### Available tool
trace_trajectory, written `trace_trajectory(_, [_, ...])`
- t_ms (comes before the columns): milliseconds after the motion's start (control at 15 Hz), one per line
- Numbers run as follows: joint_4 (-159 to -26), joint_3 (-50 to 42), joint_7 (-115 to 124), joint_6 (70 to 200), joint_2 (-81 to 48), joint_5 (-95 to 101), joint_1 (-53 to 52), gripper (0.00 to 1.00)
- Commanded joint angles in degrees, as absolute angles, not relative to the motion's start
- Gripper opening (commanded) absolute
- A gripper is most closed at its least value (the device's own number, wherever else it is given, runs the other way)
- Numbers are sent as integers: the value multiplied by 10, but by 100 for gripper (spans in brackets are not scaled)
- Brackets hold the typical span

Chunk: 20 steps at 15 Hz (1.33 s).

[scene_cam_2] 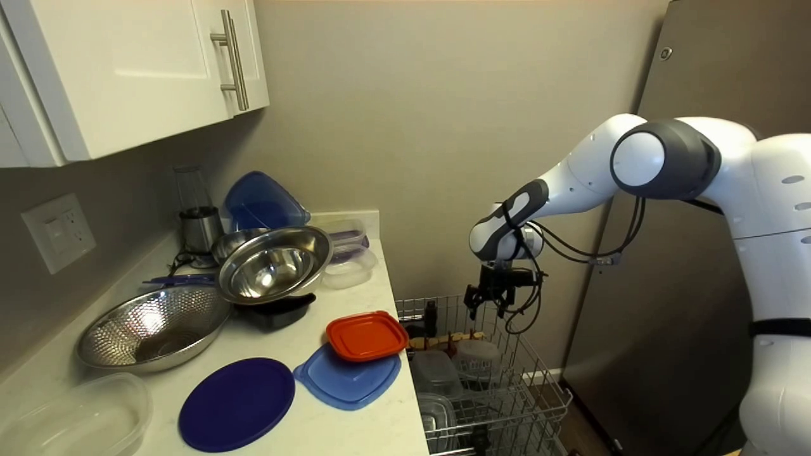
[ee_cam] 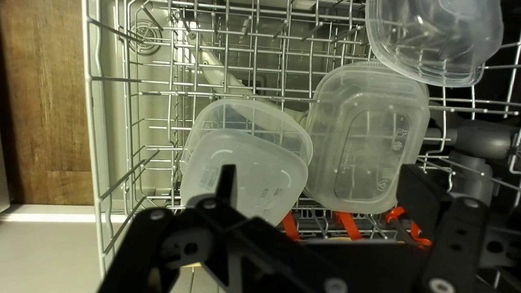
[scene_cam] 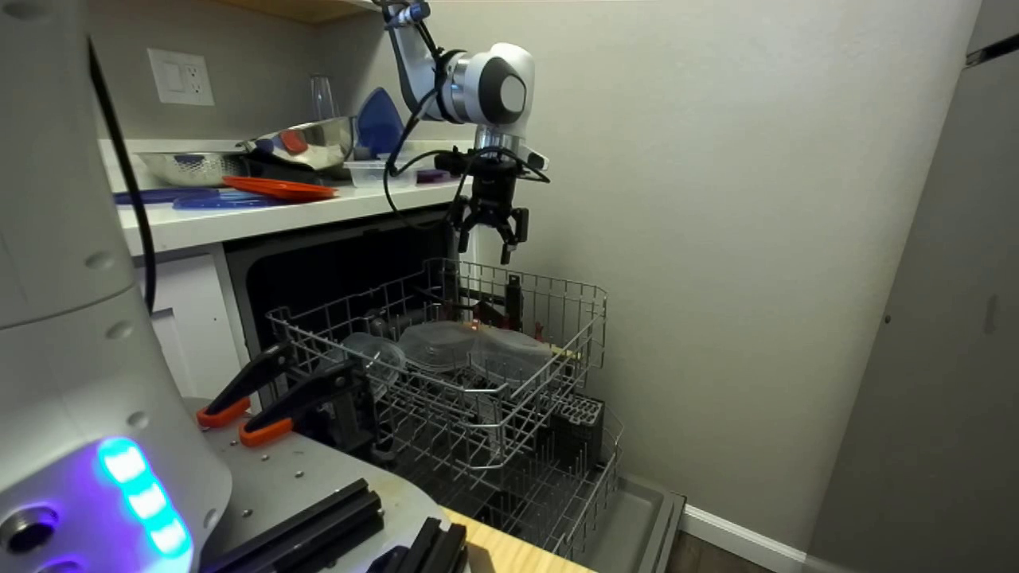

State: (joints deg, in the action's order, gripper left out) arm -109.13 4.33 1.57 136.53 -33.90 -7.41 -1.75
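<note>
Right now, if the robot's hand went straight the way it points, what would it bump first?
The hand would probably bump the clear rectangular plastic container or the cloudy rounded-square plastic container beside it in the grey wire rack; I can't tell which comes first.

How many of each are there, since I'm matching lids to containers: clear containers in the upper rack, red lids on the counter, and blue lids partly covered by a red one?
Clear containers: 3
Red lid: 1
Blue lid, partly covered: 1
Total: 5
</note>
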Motion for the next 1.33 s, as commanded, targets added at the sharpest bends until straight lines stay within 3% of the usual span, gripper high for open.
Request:
trace_trajectory(0, [-1089,51,-9,1374,-348,-83,-10,100])
trace_trajectory(267, [-1044,112,-118,1387,-413,-136,28,100])
trace_trajectory(667, [-986,181,-250,1299,-500,-176,74,100])
trace_trajectory(1267, [-881,209,-360,1154,-636,-180,82,100])
